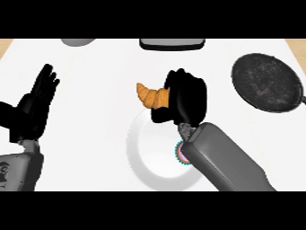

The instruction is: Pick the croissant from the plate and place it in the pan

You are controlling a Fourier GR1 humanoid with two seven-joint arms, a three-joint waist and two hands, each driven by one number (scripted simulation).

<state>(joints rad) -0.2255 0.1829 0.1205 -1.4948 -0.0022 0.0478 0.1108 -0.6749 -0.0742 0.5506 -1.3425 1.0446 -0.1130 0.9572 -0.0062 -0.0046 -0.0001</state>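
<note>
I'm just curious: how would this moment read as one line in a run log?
right hand: shut on croissant, above plate | left hand: open, resting | pan: empty

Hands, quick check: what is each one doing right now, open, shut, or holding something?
Left hand: open, fingers straight up, resting at the view's left, holding nothing.
Right hand: shut on the croissant, at the far edge of the plate.

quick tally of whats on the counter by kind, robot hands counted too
croissant: 1
plate: 1
pan: 1
part-hidden pink and teal thing on the plate: 1
part-seen things at the far edge: 2, a grey rounded one and a dark tray-like one
hands: 2, left hand and right hand
total: 8
</note>
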